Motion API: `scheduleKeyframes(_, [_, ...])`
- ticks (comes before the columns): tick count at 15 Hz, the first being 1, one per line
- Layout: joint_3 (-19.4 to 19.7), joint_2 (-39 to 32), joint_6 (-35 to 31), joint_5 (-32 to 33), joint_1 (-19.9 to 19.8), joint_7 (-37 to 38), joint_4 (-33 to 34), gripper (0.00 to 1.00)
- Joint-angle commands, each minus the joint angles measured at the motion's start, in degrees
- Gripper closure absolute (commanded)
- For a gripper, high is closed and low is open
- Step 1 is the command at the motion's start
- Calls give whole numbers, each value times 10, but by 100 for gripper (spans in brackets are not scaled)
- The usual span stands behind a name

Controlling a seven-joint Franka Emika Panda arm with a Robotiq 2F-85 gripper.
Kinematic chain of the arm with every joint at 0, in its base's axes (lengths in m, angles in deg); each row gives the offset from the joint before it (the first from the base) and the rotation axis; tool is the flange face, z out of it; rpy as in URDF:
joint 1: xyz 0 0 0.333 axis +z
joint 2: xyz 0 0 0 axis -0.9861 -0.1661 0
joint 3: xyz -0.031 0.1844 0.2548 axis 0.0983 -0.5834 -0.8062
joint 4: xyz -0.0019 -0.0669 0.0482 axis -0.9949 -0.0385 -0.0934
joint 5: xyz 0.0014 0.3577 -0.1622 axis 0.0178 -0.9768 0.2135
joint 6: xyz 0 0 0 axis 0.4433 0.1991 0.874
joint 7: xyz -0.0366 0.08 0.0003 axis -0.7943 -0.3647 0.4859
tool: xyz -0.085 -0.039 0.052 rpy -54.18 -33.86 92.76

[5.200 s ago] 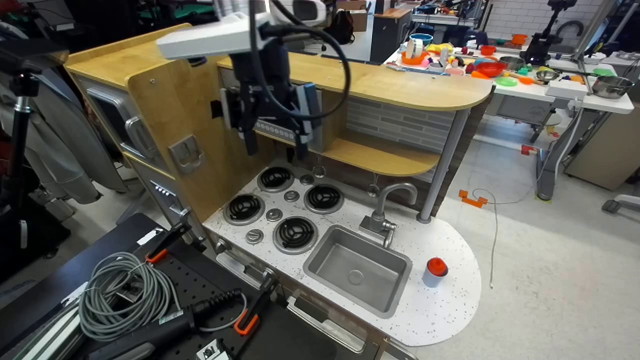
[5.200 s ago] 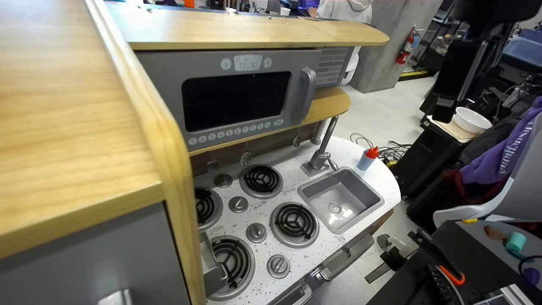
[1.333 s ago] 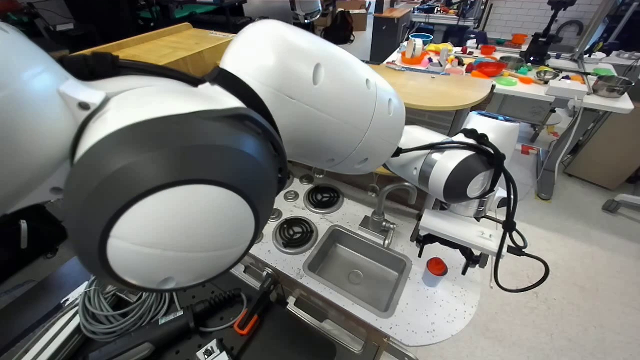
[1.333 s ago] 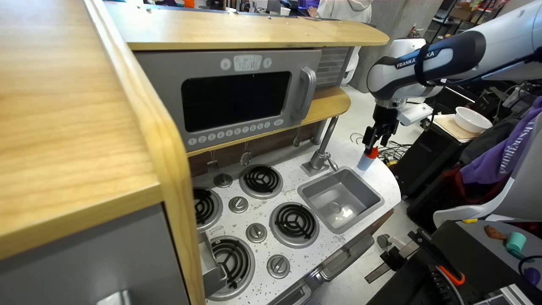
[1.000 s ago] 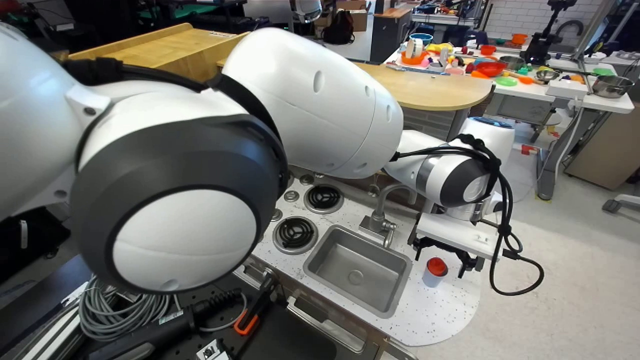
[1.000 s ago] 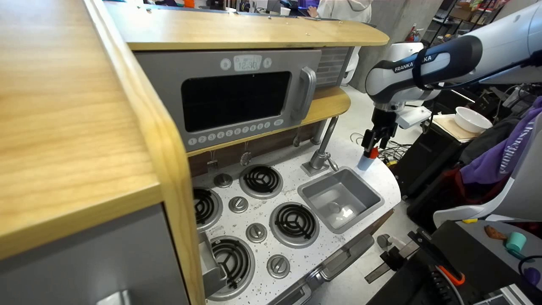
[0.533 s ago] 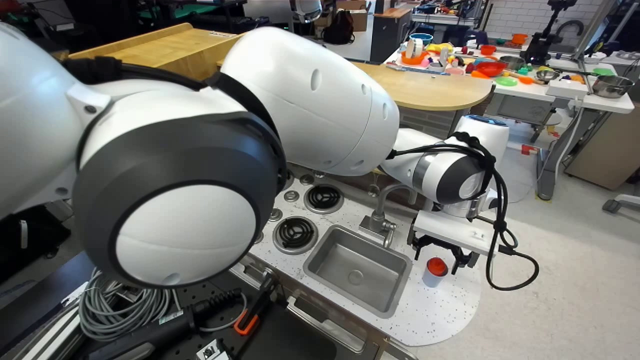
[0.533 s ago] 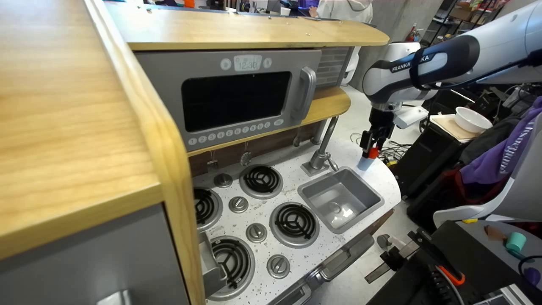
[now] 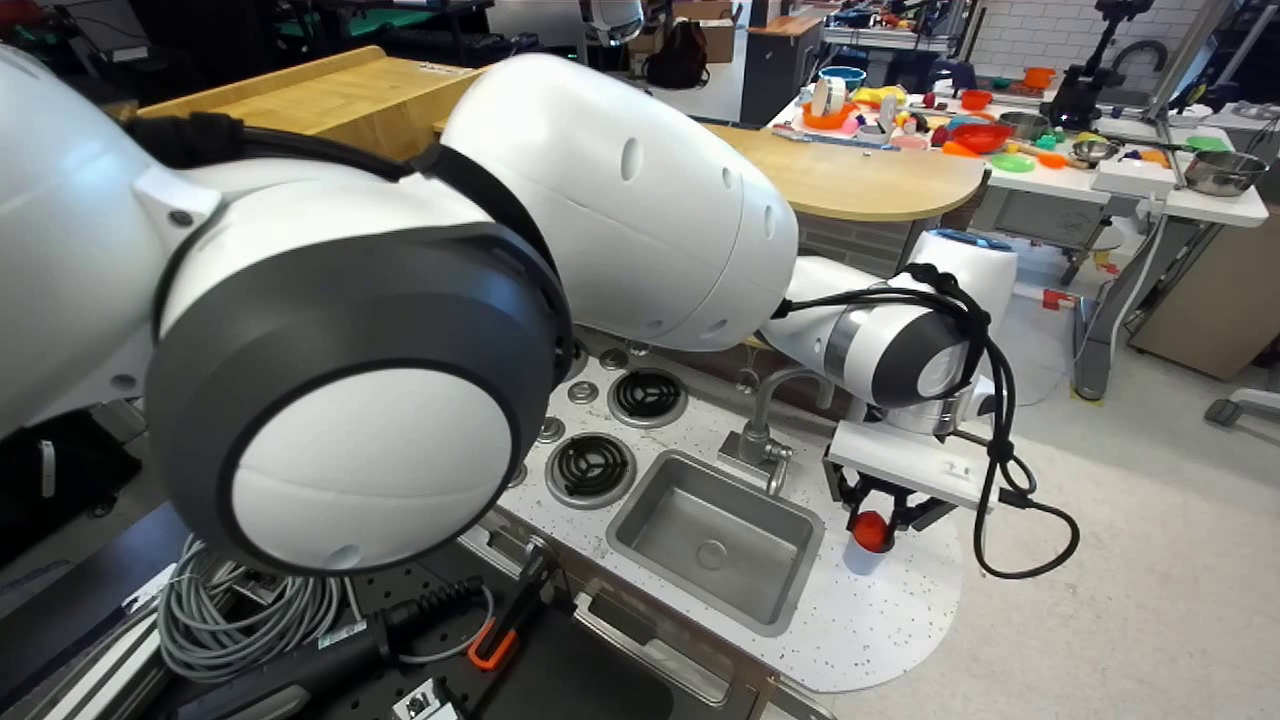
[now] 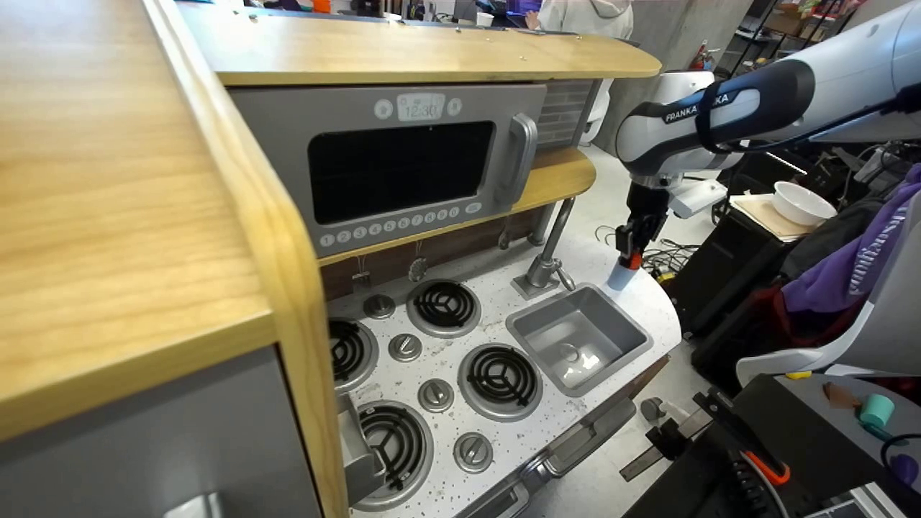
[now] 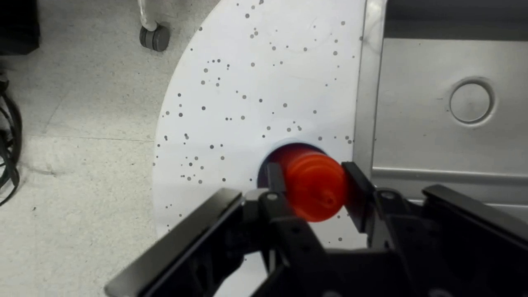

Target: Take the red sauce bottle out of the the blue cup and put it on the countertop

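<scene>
With black two-fingered gripper (image 11: 314,180), grips red plastic bottle (image 11: 315,189) partly inside round blue cup (image 10: 620,278); eight o'clock from steel drain (image 11: 471,102), wrist view.

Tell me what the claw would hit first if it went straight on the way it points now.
Probably the rim of the blue cup, below the claw, whose fingers seem closed on the red sauce bottle; the depth between is unclear.

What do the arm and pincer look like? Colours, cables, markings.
The arm is glossy white with rounded links; a broad dark-grey ring frames a white joint cap. Black cables run along its outside. White FRANKA lettering sits on a dark band. The pincer is black, with angular linkages and blocky fingers.
</scene>
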Motion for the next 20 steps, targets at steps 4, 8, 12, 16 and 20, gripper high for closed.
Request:
scheduleKeyframes(4, [13,47,18,12,6,-11,-27,87])
scheduleKeyframes(8, [18,103,50,23,8,-31,-48,87])
scheduleKeyframes(12, [25,153,43,58,16,-50,-108,87])
scheduleKeyframes(16, [17,210,37,62,27,-72,-175,87])
scheduleKeyframes(20, [23,253,41,63,48,-56,-252,87])
